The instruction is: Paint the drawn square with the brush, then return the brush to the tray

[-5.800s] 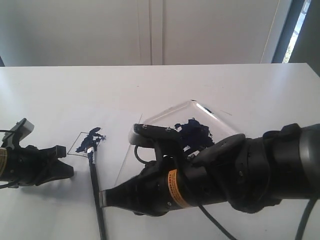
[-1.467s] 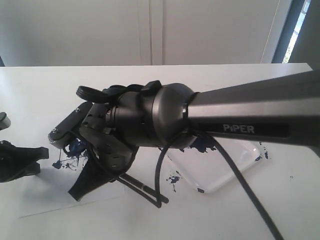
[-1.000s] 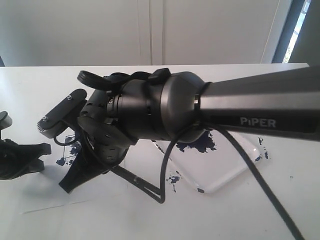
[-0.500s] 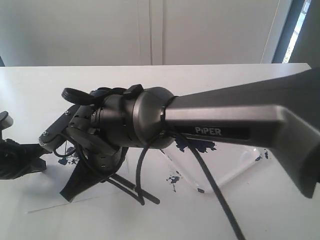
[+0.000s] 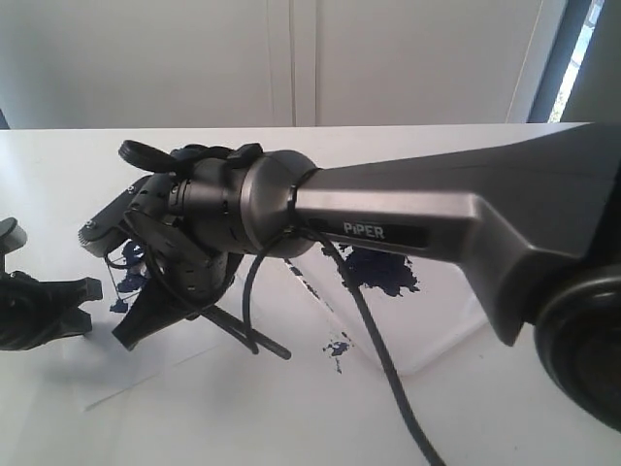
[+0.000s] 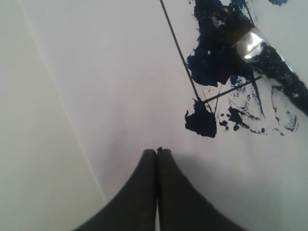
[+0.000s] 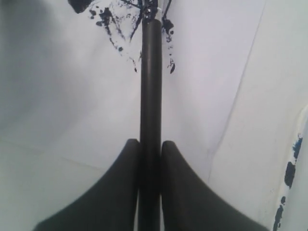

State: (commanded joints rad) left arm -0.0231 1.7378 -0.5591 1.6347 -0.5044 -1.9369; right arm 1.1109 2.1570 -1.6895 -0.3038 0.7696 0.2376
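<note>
My right gripper (image 7: 150, 144) is shut on the black handle of the brush (image 7: 150, 72). It reaches across to the left of the exterior view (image 5: 133, 333), with the handle's rear end (image 5: 275, 349) sticking out behind it. In the left wrist view the brush's silver ferrule (image 6: 250, 43) and blue tip lie on the drawn square (image 6: 179, 50), which holds dark blue smears. In the exterior view the right wrist hides most of the square. My left gripper (image 6: 157, 151) is shut and hangs well above the white paper beside the square's corner. The clear tray (image 5: 427, 361) with its blue blob lies right of the arm.
The white paper sheet (image 5: 194, 374) lies on the white table, and its edge shows in both wrist views. The tray's blue-specked rim (image 7: 291, 178) runs close beside the right gripper. A black cable (image 5: 374, 340) hangs from the right arm over the tray.
Since 5.8 s ago the right arm swung over the square with the brush and more blue smears appeared. In the last second its wrist shifted slightly left. The left gripper barely moved.
</note>
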